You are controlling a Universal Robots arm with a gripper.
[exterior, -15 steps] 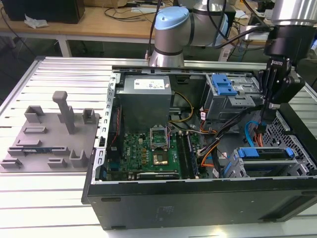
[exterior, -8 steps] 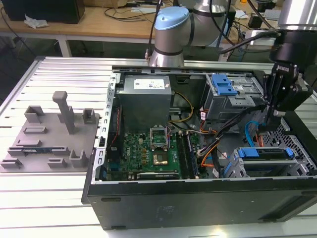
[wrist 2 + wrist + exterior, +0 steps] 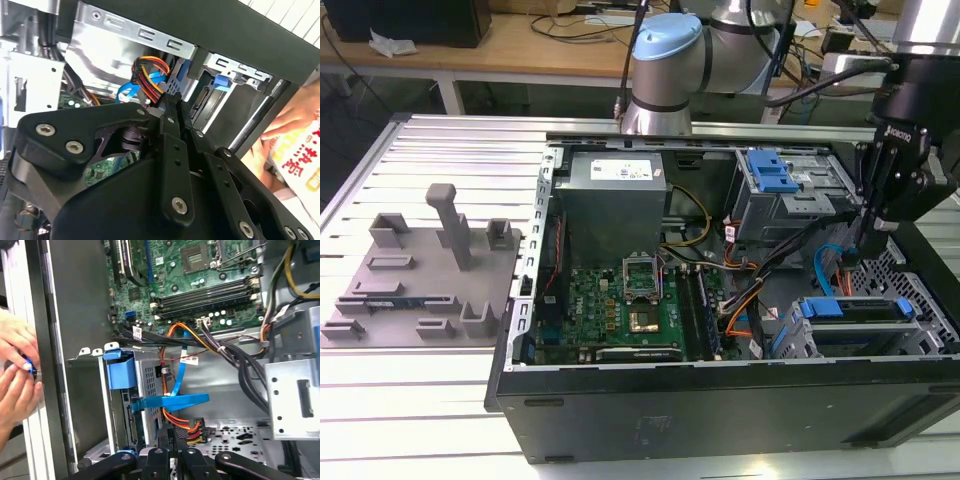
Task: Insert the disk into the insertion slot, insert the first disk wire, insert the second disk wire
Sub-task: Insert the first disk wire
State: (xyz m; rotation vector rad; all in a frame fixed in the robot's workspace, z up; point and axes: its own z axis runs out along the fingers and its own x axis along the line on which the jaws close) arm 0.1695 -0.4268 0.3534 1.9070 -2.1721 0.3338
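The disk (image 3: 855,308), silver in a bright blue carrier, lies inside the insertion slot (image 3: 788,338), a grey cage at the case's near corner on the exterior view's right. The first wrist view shows the carrier's blue tab (image 3: 120,371) at the cage mouth. A flat blue wire (image 3: 172,401) runs to the disk's rear edge. My gripper (image 3: 860,258) hangs just behind the cage, its fingers (image 3: 171,436) pressed together on the black plug of an orange, red and yellow wire bundle (image 3: 190,426). The same bundle (image 3: 150,75) shows past the fingertips (image 3: 172,102) in the second wrist view.
A taller grey cage with a blue latch (image 3: 770,190) stands behind the slot, beside the power supply (image 3: 610,195) and the motherboard (image 3: 620,300). Black cables (image 3: 240,365) cross nearby. A person's hands (image 3: 15,370) are at the case's outer wall. A grey fixture (image 3: 420,270) sits on the exterior view's left.
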